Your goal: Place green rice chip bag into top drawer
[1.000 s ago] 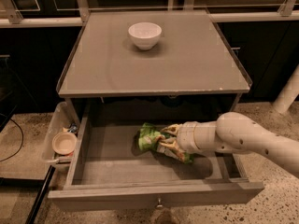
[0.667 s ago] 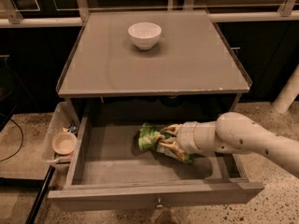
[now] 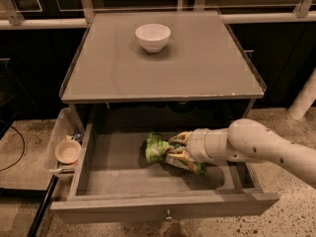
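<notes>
White bowl point(image 3: 153, 36) upright, rear centre of grey tabletop point(image 3: 163, 75); translucent bin point(image 3: 55, 135) low left holds small round dish point(image 3: 67, 151).

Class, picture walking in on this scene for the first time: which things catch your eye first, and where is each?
First, the pale robot arm stretched from the right into the open top drawer, its gripper at the green rice chip bag in the drawer's middle. Next, the white bowl near the back of the table top above.
</notes>
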Motion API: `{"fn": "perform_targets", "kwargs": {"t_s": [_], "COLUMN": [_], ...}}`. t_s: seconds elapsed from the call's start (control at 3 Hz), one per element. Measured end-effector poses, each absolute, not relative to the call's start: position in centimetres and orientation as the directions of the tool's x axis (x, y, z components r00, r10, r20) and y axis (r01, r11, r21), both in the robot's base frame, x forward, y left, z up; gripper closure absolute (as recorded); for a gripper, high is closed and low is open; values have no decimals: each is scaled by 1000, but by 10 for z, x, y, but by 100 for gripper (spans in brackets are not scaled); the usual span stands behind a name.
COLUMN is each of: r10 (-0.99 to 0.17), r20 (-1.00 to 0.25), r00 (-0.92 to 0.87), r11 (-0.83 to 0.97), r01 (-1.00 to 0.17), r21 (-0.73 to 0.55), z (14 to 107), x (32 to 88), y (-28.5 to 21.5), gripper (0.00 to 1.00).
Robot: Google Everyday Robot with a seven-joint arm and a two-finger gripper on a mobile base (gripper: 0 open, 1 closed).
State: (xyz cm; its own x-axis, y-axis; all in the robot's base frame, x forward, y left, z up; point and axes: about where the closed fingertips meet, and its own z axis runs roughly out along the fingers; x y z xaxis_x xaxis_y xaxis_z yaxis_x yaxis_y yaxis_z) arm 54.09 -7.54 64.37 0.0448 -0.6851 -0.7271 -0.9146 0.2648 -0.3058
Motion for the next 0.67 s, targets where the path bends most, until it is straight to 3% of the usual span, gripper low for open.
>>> {"fn": "perform_targets", "kwargs": {"t_s": [0.33,0.67], "r10": [-695,-720], "r20": [-717,-685], "r00": [53,108], "r11": [258,242], "r01": [-912,-887], "r21": [-318,-394], "z": [657,701], "x": [534,516], "y": [-78,-88], "gripper": [12,0]}}
